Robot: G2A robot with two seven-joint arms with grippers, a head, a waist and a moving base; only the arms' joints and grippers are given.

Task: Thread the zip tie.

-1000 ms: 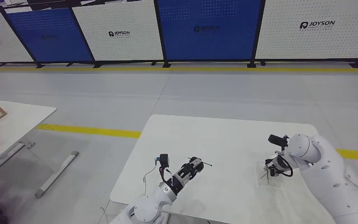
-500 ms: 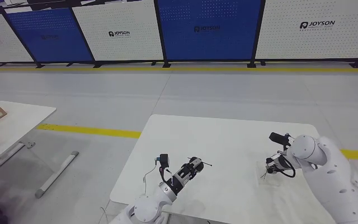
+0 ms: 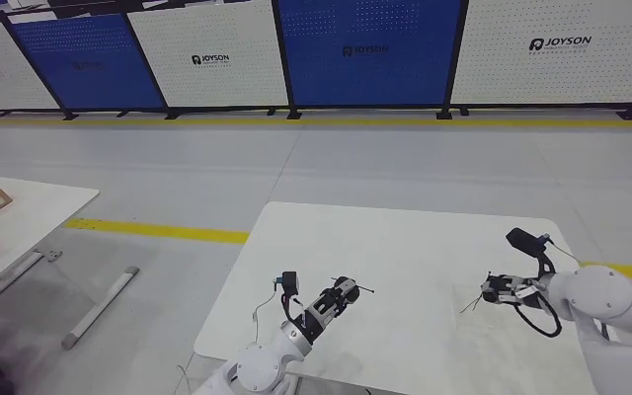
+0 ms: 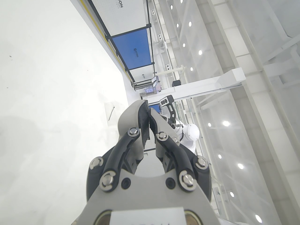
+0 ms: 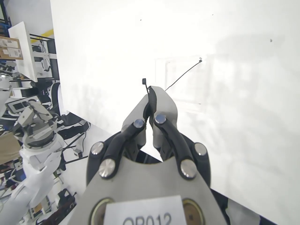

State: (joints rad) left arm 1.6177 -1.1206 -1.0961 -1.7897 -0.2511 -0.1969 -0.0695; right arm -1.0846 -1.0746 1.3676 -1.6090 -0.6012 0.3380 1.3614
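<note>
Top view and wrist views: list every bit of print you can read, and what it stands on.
"JOYSON": white panel, top view.
"JOYSON": second white panel.
"JOYSON": middle blue panel.
"JOYSON": white board, left wrist view.
"OP012", cut by the picture's edge: label below the right gripper.
Too small to read: carton labels.

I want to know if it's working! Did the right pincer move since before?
Yes. The right pincer rose higher above the table and turned a little.
</note>
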